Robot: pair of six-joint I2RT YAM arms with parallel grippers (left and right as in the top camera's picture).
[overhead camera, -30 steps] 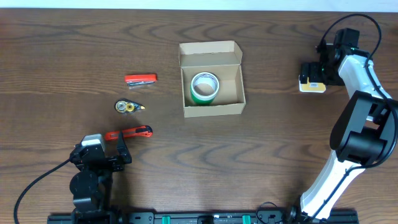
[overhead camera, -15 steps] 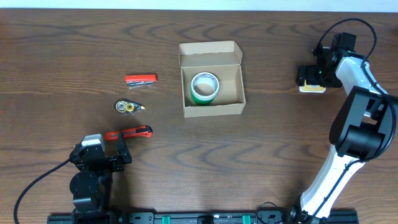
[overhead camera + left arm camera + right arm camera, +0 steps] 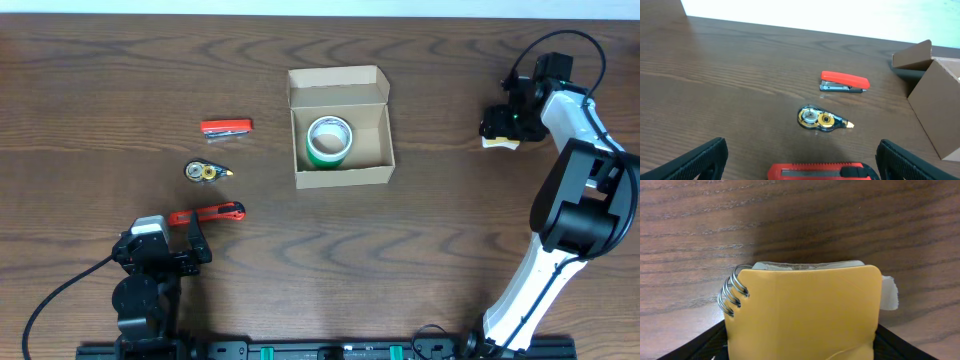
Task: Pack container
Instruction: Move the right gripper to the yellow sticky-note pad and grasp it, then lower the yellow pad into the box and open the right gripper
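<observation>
The container (image 3: 340, 176) is an open tan cardboard box at the table's middle, its flap lid standing at the back; its corner shows in the left wrist view (image 3: 935, 100). A green tape roll (image 3: 328, 140) lies inside it. My right gripper (image 3: 500, 124) is at the far right, its jaws closing around a yellow spiral notepad (image 3: 800, 315), which it mostly hides from above (image 3: 497, 143). My left gripper (image 3: 185, 243) is open and empty near the front left, just in front of a red utility knife (image 3: 207, 213).
A red stapler (image 3: 226, 126) and a correction tape dispenser (image 3: 205, 172) lie left of the box; both show in the left wrist view, stapler (image 3: 844, 82) and dispenser (image 3: 821, 119). The knife (image 3: 817, 171) lies on the table, below the left jaws (image 3: 802, 152).
My right gripper has moved left and down over the yellow notepad, which is now mostly covered from above. The left arm and the other things have not moved.
</observation>
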